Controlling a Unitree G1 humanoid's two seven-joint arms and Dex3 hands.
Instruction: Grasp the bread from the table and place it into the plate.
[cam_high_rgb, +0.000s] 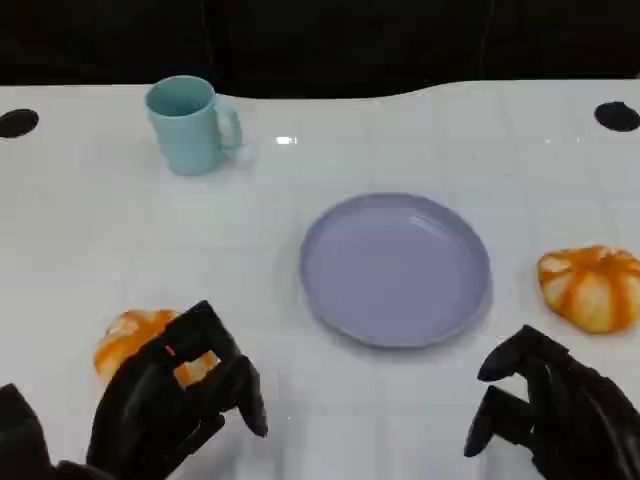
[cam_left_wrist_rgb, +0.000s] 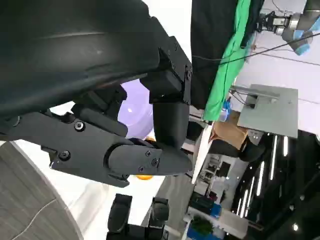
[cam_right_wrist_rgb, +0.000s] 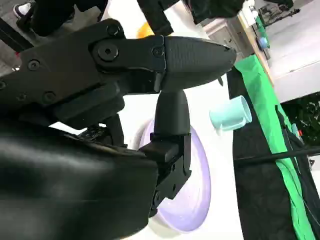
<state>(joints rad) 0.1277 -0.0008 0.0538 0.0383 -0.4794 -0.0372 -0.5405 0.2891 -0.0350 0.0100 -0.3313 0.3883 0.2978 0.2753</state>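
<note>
Two orange-and-white bread rolls lie on the white table. One roll (cam_high_rgb: 592, 287) sits at the right, just beyond the plate's rim. The other roll (cam_high_rgb: 132, 340) lies at the front left, partly hidden behind my left hand (cam_high_rgb: 175, 400), whose fingers are barely spread, well above and in front of it, holding nothing. The lilac plate (cam_high_rgb: 395, 268) stands bare in the middle. My right hand (cam_high_rgb: 555, 415) hovers at the front right, fingers loosely bent and apart, short of the right roll. The plate (cam_left_wrist_rgb: 135, 107) and a sliver of orange bread (cam_left_wrist_rgb: 145, 176) show past my left hand's fingers (cam_left_wrist_rgb: 150, 160).
A teal mug (cam_high_rgb: 190, 125) stands at the back left, well away from both hands, and also shows as the mug (cam_right_wrist_rgb: 230, 114) beyond the plate (cam_right_wrist_rgb: 197, 185). Dark round holes (cam_high_rgb: 17, 122) mark the table's far corners. A green cloth (cam_left_wrist_rgb: 235, 55) hangs beyond the table.
</note>
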